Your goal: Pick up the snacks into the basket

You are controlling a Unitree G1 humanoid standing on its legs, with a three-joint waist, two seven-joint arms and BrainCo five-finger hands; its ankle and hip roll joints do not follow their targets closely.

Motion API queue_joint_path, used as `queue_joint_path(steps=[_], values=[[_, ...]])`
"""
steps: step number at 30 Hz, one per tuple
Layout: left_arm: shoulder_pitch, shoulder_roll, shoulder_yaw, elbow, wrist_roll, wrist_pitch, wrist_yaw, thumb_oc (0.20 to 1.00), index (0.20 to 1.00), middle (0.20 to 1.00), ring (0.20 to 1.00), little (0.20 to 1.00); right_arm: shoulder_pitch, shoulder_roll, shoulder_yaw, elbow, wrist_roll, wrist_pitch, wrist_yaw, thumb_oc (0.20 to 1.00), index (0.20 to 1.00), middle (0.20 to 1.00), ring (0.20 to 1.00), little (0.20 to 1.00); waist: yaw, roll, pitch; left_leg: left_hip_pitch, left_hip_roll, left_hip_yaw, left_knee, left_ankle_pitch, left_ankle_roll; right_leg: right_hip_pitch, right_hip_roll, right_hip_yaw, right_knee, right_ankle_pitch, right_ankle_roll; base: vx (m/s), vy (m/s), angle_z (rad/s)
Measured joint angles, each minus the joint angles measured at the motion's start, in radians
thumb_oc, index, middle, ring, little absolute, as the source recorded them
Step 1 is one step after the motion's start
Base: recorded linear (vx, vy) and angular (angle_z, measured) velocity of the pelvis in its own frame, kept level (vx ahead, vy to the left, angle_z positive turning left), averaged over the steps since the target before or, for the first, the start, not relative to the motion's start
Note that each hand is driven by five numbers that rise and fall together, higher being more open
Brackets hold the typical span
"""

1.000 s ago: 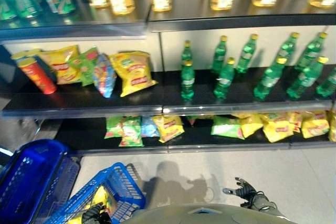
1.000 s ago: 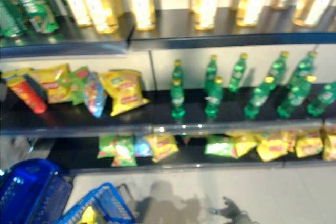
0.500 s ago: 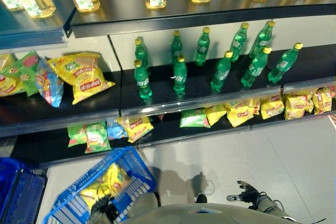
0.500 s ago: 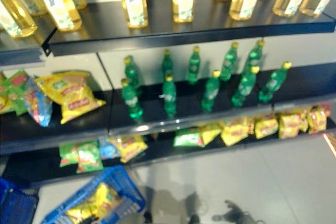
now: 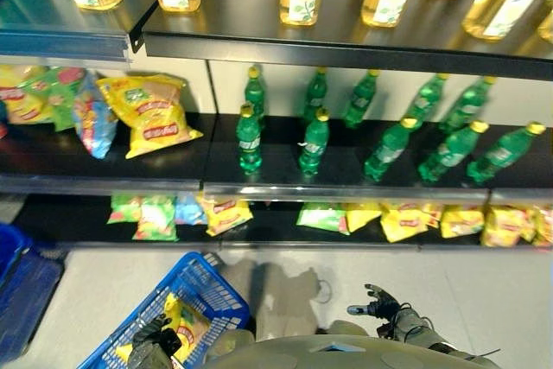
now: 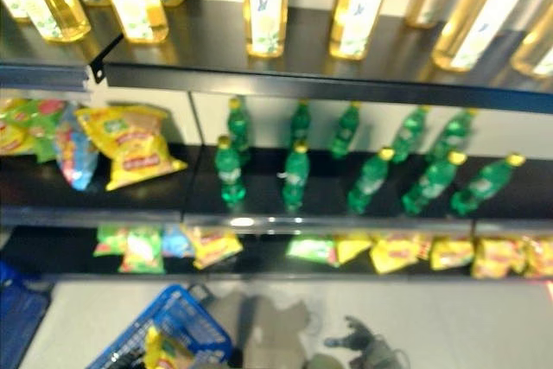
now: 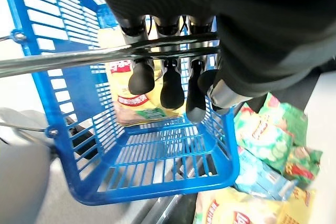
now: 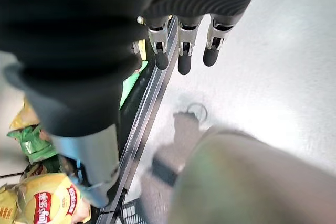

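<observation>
My left hand (image 7: 173, 77) curls its fingers round the metal handle (image 7: 79, 59) of the blue basket (image 5: 212, 295), which hangs low at my left. My left wrist view looks down inside it: two yellow snack bags lie in the basket. My right hand (image 5: 378, 304) hovers over the floor, fingers loosely spread, holding nothing. More snack bags (image 5: 151, 114) sit on the shelves (image 5: 104, 174) ahead.
</observation>
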Motion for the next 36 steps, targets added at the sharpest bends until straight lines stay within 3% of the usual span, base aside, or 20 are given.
queue_joint_path(steps=[1, 2, 3, 4, 5, 7, 8, 9, 10, 11, 12, 14, 15, 18, 20, 22, 27, 30, 34, 36], values=[[0.007, 0.001, 0.002, -0.005, -0.004, -0.003, -0.002, 0.2, 0.2, 0.2, 0.2, 0.2, -0.005, -0.004, 0.0, -0.011, 0.0, 0.001, -0.002, 1.0, 1.0, 1.0, 1.0, 1.0, 0.008, 0.018, 0.003, 0.0, 0.015, -0.027, 0.031, -0.016, -0.034, 0.049, -0.042, 0.008, -0.123, 0.083, 0.017, 0.14, -0.521, 0.45], [0.002, -0.003, 0.0, -0.005, -0.005, -0.004, -0.002, 0.2, 0.2, 0.2, 0.2, 0.2, -0.001, 0.003, -0.001, -0.003, -0.001, 0.001, -0.001, 1.0, 1.0, 1.0, 1.0, 1.0, -0.002, 0.022, 0.006, 0.003, 0.04, -0.05, 0.038, -0.022, -0.07, 0.056, -0.075, 0.019, -0.162, 0.109, 0.031, 0.17, -0.835, 0.72], [0.007, 0.015, 0.001, -0.018, -0.015, -0.012, 0.008, 0.2, 0.2, 0.2, 0.2, 0.2, 0.018, 0.014, -0.003, -0.035, -0.001, 0.005, -0.001, 1.0, 1.0, 1.0, 1.0, 1.0, -0.011, -0.013, -0.002, -0.034, 0.05, -0.067, 0.112, -0.07, -0.102, 0.067, -0.095, 0.05, -0.147, 0.144, 0.022, 0.03, -0.319, 0.64], [0.001, 0.028, 0.003, -0.026, -0.018, -0.015, 0.009, 0.2, 0.2, 0.2, 0.2, 0.2, 0.024, 0.009, -0.002, -0.047, -0.001, 0.004, 0.001, 1.0, 1.0, 1.0, 1.0, 1.0, -0.012, -0.011, 0.002, -0.038, 0.071, -0.081, 0.131, -0.085, -0.135, 0.069, -0.083, 0.051, -0.127, 0.108, 0.117, 0.03, -0.519, 0.46], [0.003, 0.016, 0.005, -0.026, -0.022, -0.02, 0.017, 0.2, 0.2, 0.2, 0.2, 0.2, 0.009, -0.001, 0.0, -0.029, -0.003, 0.012, 0.001, 1.0, 1.0, 1.0, 1.0, 1.0, -0.008, 0.021, 0.006, -0.005, 0.13, -0.079, 0.104, -0.073, -0.144, 0.066, -0.03, 0.046, -0.094, 0.104, 0.091, 0.01, -0.433, -0.02], [0.044, -0.011, 0.004, -0.025, -0.039, -0.022, 0.02, 0.2, 0.2, 0.2, 0.2, 0.2, -0.002, -0.039, 0.004, -0.021, -0.013, 0.012, -0.002, 1.0, 1.0, 1.0, 1.0, 1.0, -0.019, 0.07, -0.027, 0.019, 0.23, -0.07, 0.061, -0.019, -0.063, 0.05, 0.063, 0.029, -0.05, 0.049, 0.044, -0.02, -0.715, -0.12], [0.055, -0.014, 0.007, -0.021, -0.043, -0.023, 0.021, 0.2, 0.2, 0.2, 0.2, 0.2, -0.007, -0.055, 0.024, -0.019, -0.017, 0.014, -0.003, 1.0, 1.0, 1.0, 1.0, 1.0, -0.014, 0.07, -0.032, 0.013, 0.252, -0.076, 0.058, 0.004, -0.035, 0.02, 0.103, 0.036, -0.012, 0.018, 0.02, -0.06, -0.595, -0.17], [0.048, -0.009, 0.002, -0.021, -0.056, -0.026, 0.021, 0.2, 0.2, 0.2, 0.2, 0.2, -0.014, -0.063, 0.035, -0.032, -0.023, 0.013, 0.0, 1.0, 1.0, 1.0, 1.0, 1.0, -0.014, 0.067, -0.034, 0.002, 0.292, -0.078, 0.068, 0.061, -0.007, -0.015, 0.151, 0.024, 0.057, -0.021, -0.031, -0.09, -0.346, -0.07], [0.045, 0.009, 0.006, -0.021, -0.06, -0.033, 0.024, 0.2, 0.2, 0.2, 0.2, 0.2, -0.015, -0.059, 0.035, -0.039, -0.023, 0.011, 0.0, 1.0, 1.0, 1.0, 1.0, 1.0, -0.013, 0.052, -0.032, -0.027, 0.305, -0.085, 0.088, 0.117, -0.013, -0.02, 0.16, 0.027, 0.059, -0.031, -0.056, -0.2, -0.598, 0.0], [0.042, 0.026, 0.002, -0.025, -0.065, -0.033, 0.026, 0.2, 0.2, 0.2, 0.2, 0.2, 0.0, -0.057, 0.038, -0.052, -0.023, 0.01, -0.001, 1.0, 1.0, 1.0, 1.0, 1.0, -0.015, 0.008, -0.039, -0.038, 0.306, -0.066, 0.088, 0.226, -0.001, -0.018, 0.186, 0.018, 0.051, -0.025, -0.11, -0.21, -0.552, 0.2], [0.046, 0.037, 0.005, -0.013, -0.064, -0.032, 0.026, 0.2, 0.2, 0.2, 0.2, 0.2, 0.001, -0.057, 0.048, -0.051, -0.022, 0.01, -0.002, 1.0, 1.0, 1.0, 1.0, 1.0, -0.008, -0.023, -0.045, -0.067, 0.32, -0.04, 0.091, 0.338, -0.029, -0.016, 0.203, 0.015, 0.036, -0.018, -0.135, -0.16, -0.417, 0.11], [0.04, 0.04, 0.001, -0.019, -0.068, -0.028, 0.023, 0.2, 0.2, 0.2, 0.2, 0.2, 0.012, -0.066, 0.055, -0.05, -0.022, 0.01, -0.005, 1.0, 1.0, 1.0, 1.0, 1.0, -0.015, -0.049, -0.044, -0.075, 0.278, -0.016, 0.121, 0.305, -0.089, -0.005, 0.207, 0.007, 0.001, -0.003, -0.179, -0.09, -0.27, -0.09], [0.048, 0.018, 0.001, -0.013, -0.073, -0.017, 0.014, 0.2, 0.2, 0.2, 0.2, 0.2, 0.003, -0.081, 0.054, -0.049, -0.021, 0.01, -0.004, 1.0, 1.0, 1.0, 1.0, 1.0, -0.014, -0.054, -0.043, -0.088, 0.2, 0.017, 0.215, 0.207, -0.127, 0.025, 0.209, -0.008, -0.065, 0.031, -0.198, -0.09, -0.282, -0.24], [0.047, -0.028, -0.01, 0.011, -0.072, 0.0, 0.0, 0.2, 0.2, 0.2, 0.2, 0.2, 0.025, -0.095, 0.042, -0.05, -0.019, 0.01, -0.005, 1.0, 1.0, 1.0, 1.0, 1.0, -0.026, -0.048, -0.048, -0.09, 0.079, 0.151, 0.325, 0.032, -0.049, 0.084, 0.203, -0.048, -0.195, 0.107, -0.207, -0.06, -0.173, -0.04], [0.039, -0.022, -0.017, 0.004, -0.07, 0.001, -0.015, 0.2, 0.2, 0.2, 0.2, 0.2, 0.032, -0.086, 0.038, -0.048, -0.019, 0.012, -0.003, 1.0, 1.0, 1.0, 1.0, 1.0, -0.051, -0.04, -0.046, -0.061, 0.026, 0.178, 0.28, -0.008, -0.055, 0.102, 0.217, -0.066, -0.243, 0.125, -0.217, -0.05, -0.104, 0.18], [0.046, -0.025, -0.017, 0.008, -0.051, 0.012, -0.019, 0.2, 0.2, 0.2, 0.2, 0.2, 0.036, -0.081, 0.021, -0.052, -0.018, 0.011, -0.002, 1.0, 1.0, 1.0, 1.0, 1.0, -0.065, -0.018, -0.048, -0.004, 0.022, 0.18, 0.195, -0.03, -0.03, 0.123, 0.233, -0.065, -0.253, 0.137, -0.219, -0.1, -0.033, 0.08], [0.017, -0.036, -0.019, -0.005, -0.035, 0.018, -0.021, 0.2, 0.2, 0.2, 0.2, 0.2, 0.039, -0.074, 0.021, -0.058, -0.012, 0.009, 0.0, 1.0, 1.0, 1.0, 1.0, 1.0, -0.07, 0.02, -0.044, 0.053, 0.023, 0.17, 0.116, -0.033, -0.038, 0.126, 0.245, -0.057, -0.246, 0.135, -0.201, -0.16, 0.039, -0.05], [0.017, -0.049, -0.07, -0.036, -0.031, 0.019, -0.02, 0.2, 0.2, 0.2, 0.2, 0.2, 0.051, -0.079, 0.018, -0.095, -0.009, 0.009, -0.001, 1.0, 1.0, 1.0, 1.0, 1.0, -0.098, 0.062, -0.059, 0.073, 0.03, 0.176, -0.009, -0.051, -0.018, 0.066, 0.261, -0.081, -0.206, 0.138, -0.185, -0.16, 0.038, 0.17], [0.011, -0.027, -0.079, -0.041, 0.006, 0.018, -0.022, 0.2, 0.2, 0.2, 0.2, 0.2, 0.05, -0.068, 0.02, -0.147, -0.009, 0.009, 0.001, 1.0, 1.0, 1.0, 1.0, 1.0, -0.098, 0.021, -0.021, 0.069, 0.0, 0.2, -0.026, -0.025, 0.011, 0.006, 0.219, -0.054, -0.117, 0.126, -0.151, -0.25, -0.036, -0.11], [0.008, -0.023, -0.074, -0.046, 0.006, 0.017, -0.021, 0.2, 0.2, 0.2, 0.2, 0.2, 0.049, -0.063, 0.022, -0.147, -0.009, 0.01, 0.001, 1.0, 1.0, 1.0, 1.0, 1.0, -0.094, 0.033, -0.012, 0.044, 0.033, 0.228, -0.016, -0.015, 0.023, -0.021, 0.188, -0.069, -0.019, 0.095, -0.114, -0.16, -0.227, 0.22]])
